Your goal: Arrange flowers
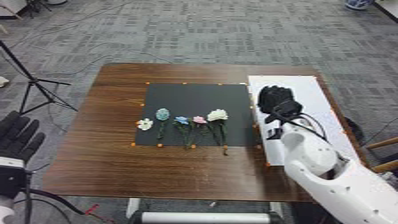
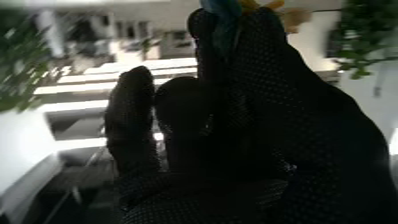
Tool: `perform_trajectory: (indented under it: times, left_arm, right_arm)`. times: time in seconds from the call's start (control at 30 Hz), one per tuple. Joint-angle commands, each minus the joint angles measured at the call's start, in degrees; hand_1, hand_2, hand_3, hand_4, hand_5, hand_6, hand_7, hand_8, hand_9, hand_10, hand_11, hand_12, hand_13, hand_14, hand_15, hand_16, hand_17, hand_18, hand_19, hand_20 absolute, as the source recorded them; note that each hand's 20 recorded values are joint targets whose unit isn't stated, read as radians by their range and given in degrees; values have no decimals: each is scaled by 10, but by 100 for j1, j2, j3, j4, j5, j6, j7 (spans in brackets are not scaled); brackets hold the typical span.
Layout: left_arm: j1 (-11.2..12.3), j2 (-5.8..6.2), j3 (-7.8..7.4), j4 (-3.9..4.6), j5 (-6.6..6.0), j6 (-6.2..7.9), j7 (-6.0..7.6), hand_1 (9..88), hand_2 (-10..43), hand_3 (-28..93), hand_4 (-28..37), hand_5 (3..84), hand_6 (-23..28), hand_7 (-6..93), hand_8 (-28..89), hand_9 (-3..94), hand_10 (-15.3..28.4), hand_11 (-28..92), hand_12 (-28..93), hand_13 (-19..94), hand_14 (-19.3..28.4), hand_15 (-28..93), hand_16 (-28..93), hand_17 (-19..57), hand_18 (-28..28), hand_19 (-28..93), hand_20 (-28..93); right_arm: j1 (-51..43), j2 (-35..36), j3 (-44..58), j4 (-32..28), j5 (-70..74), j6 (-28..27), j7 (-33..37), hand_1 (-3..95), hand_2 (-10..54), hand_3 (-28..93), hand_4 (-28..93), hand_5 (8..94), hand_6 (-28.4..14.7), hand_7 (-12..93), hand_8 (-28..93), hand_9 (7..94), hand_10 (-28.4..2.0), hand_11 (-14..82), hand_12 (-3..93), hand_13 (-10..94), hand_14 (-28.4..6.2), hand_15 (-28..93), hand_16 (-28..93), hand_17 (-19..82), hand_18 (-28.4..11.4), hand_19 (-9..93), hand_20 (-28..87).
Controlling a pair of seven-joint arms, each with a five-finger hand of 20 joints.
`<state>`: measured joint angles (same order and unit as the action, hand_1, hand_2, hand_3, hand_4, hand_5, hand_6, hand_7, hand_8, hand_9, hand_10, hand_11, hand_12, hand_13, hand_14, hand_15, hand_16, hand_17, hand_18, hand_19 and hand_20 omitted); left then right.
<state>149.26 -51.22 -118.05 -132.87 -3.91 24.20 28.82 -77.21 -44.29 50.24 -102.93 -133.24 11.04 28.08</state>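
Right hand [image 1: 277, 97] narrow, teal piece [image 2: 226, 21] pinched | five flowers [image 1: 218, 115] laid on mat [image 1: 200, 95] | arranging seemingly barely begun

Bright wrist-view glare, apparently backlight.

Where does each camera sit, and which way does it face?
Head view: on the robot's head, looking forward and down at flowers and the wooden table; shows the left hand, right arm and right hand.
Right wrist view: on the right wrist, looking along the right hand into the room, with green leaves.
Shared: the right hand.
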Motion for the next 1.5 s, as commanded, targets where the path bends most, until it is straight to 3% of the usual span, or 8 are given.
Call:
perform_trajectory:
  times: [0.03, 0.33, 0.47, 0.67, 0.83, 1.13, 1.37, 1.5]
  left_arm:
    - [-161, 79, -125, 58, 104, -17, -54, 228, 210, 670, -283, 395, 88, 141, -79, 348, 143, 214, 133, 246, 135, 308, -32, -33, 105, 194, 127]
    - [-370, 145, 184, 146, 185, 41, -131, 227, 209, 672, -283, 395, 88, 143, -79, 348, 144, 214, 133, 246, 135, 306, -31, -33, 105, 194, 127]
    - [-409, 137, 187, 164, 208, 70, -148, 228, 208, 671, -283, 396, 88, 143, -80, 347, 143, 213, 133, 246, 135, 307, -30, -33, 105, 193, 127]
    - [-308, 100, 140, 145, 91, -15, -152, 233, 206, 671, -283, 396, 82, 150, -82, 348, 144, 216, 134, 246, 134, 307, -31, -33, 105, 193, 127]
    - [-280, 39, 77, 132, 139, -30, -188, 234, 205, 670, -283, 387, 78, 146, -81, 343, 142, 216, 134, 244, 135, 305, -31, -33, 105, 192, 126]
    - [-222, -8, 65, 97, 128, -18, -158, 234, 202, 668, -283, 385, 79, 143, -80, 340, 142, 214, 135, 243, 134, 301, -29, -34, 106, 192, 126]
    - [-170, -55, 41, 108, 140, -145, -110, 228, 196, 668, -283, 384, 80, 141, -79, 338, 142, 211, 135, 241, 134, 299, -28, -35, 106, 193, 126]
    - [-209, -57, 2, 128, 250, -186, -158, 220, 191, 668, -283, 380, 83, 132, -78, 333, 141, 202, 134, 238, 135, 290, -27, -35, 106, 185, 126]
  right_arm:
    - [-263, -63, -299, -290, -75, -100, -241, 636, -95, 677, -283, 745, 10, 296, 21, 856, -68, 136, 458, 699, -87, 723, 379, 331, -235, 801, 423]
    - [-211, -362, -485, -225, -81, -9, -173, 628, -95, 676, -283, 736, 6, 295, 20, 848, -72, 136, 457, 697, -87, 719, 386, 331, -237, 802, 421]
    - [-236, -345, -476, -317, -100, -238, -245, 625, -95, 674, -283, 729, 4, 296, 19, 842, -74, 139, 459, 693, -89, 719, 389, 330, -238, 802, 420]
    - [-409, -357, -293, -505, 105, -672, -98, 570, -95, 672, -283, 679, -16, 253, -9, 776, -91, 112, 408, 665, -104, 736, 363, 310, -244, 800, 410]
    - [-696, -505, 52, -583, -188, -860, -221, 507, -95, 750, -283, 648, -17, 230, -121, 687, -124, 224, 307, 643, -112, 757, 352, 296, -248, 802, 409]
    - [-710, -368, 54, -822, -172, -644, -175, 450, -95, 781, -283, 597, -35, 212, -129, 615, -155, 284, 228, 622, -123, 765, 345, 283, -254, 800, 406]
    - [-862, -406, 346, -1031, -125, -707, -128, 402, -95, 776, -283, 574, -43, 187, -122, 594, -159, 280, 227, 606, -132, 768, 341, 272, -260, 795, 408]
    - [-998, -577, 802, -974, 135, -37, -50, 368, -95, 733, -283, 566, -50, 170, -115, 595, -168, 269, 222, 603, -138, 767, 333, 275, -266, 799, 414]
